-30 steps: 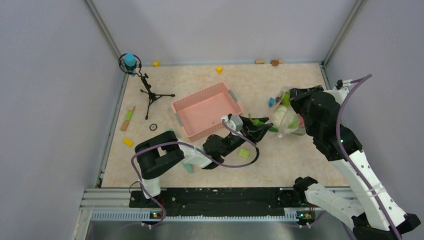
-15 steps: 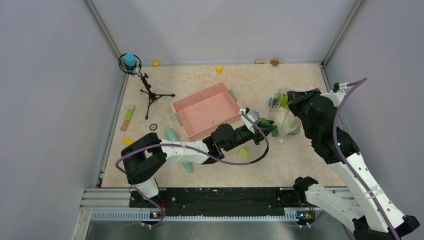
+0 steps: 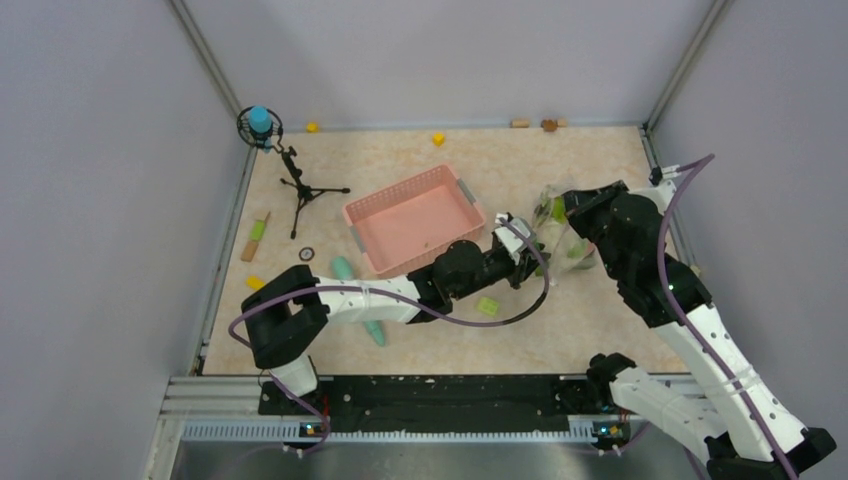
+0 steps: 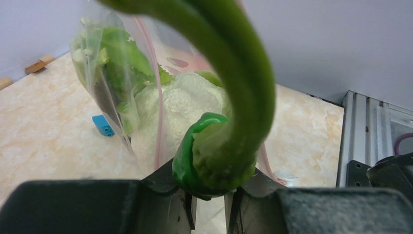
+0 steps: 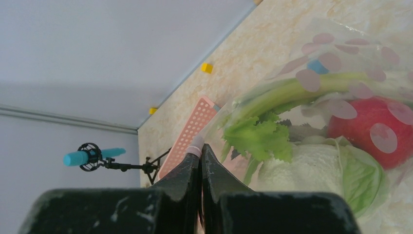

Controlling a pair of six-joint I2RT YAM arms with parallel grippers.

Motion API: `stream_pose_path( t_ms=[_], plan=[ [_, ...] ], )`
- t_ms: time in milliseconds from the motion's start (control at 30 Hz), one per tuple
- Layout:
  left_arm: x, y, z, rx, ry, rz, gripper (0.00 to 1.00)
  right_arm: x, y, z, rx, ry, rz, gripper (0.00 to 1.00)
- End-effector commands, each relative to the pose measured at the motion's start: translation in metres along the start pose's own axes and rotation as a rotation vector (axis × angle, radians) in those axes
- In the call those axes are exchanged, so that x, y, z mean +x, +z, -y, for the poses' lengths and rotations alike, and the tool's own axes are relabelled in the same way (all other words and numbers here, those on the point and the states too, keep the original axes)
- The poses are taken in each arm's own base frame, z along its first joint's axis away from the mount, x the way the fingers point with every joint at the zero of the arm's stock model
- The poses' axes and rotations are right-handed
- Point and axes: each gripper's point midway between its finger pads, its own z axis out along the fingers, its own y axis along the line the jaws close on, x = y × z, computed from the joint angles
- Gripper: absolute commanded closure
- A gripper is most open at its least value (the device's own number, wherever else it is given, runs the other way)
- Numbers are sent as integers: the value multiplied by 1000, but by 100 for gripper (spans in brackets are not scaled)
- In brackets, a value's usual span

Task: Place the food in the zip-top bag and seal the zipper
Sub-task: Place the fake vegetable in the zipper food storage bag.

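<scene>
The zip-top bag (image 3: pixel 572 243) hangs at the right centre of the table, held up by my right gripper (image 3: pixel 556 208). That gripper (image 5: pixel 200 151) is shut on the bag's pinkish zipper strip (image 5: pixel 196 145) at the mouth edge. Through the plastic I see the red tomato (image 5: pixel 365 126), the leek stalk (image 5: pixel 292 92), leafy pieces (image 5: pixel 263 139) and the white cauliflower (image 5: pixel 302 165). My left gripper (image 3: pixel 527 243) is shut on a curved green vegetable (image 4: pixel 229 97) and holds it right at the bag (image 4: pixel 122 73). The cauliflower (image 4: pixel 185 102) shows just behind it.
The pink basket (image 3: pixel 410 220) stands left of the bag. A tripod with a teal-tipped head (image 3: pixel 262 122) is at the back left. A teal stick (image 3: pixel 345 268) and a yellow-green block (image 3: pixel 487 306) lie near the left arm. A blue block (image 4: pixel 103 125) lies beside the bag.
My left arm has dipped slightly and turned its gripper, keeping the green vegetable at the bag. My right gripper and the bag have shifted slightly left.
</scene>
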Motion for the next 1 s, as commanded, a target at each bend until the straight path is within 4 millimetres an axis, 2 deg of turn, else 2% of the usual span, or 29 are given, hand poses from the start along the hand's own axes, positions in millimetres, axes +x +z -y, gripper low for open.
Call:
stream_pose_path(
  t_ms=[0, 100, 200, 433, 667, 800, 900, 967],
  plan=[
    [18, 3, -6, -36, 14, -40, 94, -29, -14, -51, -184, 119, 60, 100],
    [16, 0, -8, -45, 23, -51, 72, -30, -13, -46, -164, 112, 70, 100],
    [10, -11, -13, -73, 14, -33, 45, -30, -12, -40, -149, 108, 83, 100],
    [-12, -49, -5, -53, -76, -12, 5, -37, -12, -35, -120, 86, 118, 100],
    [-25, -84, 5, -25, -156, -84, 3, -35, -7, -33, -103, 47, 116, 100],
    [-53, -109, 25, 78, -180, -60, 3, -34, -6, -32, -90, 10, 110, 100],
    [-86, -135, 42, 186, -161, -6, 3, -32, -5, -31, -85, -35, 98, 100],
    [-109, -155, 44, 202, -122, 49, 3, -29, -4, -30, -84, -75, 84, 100]
  ],
)
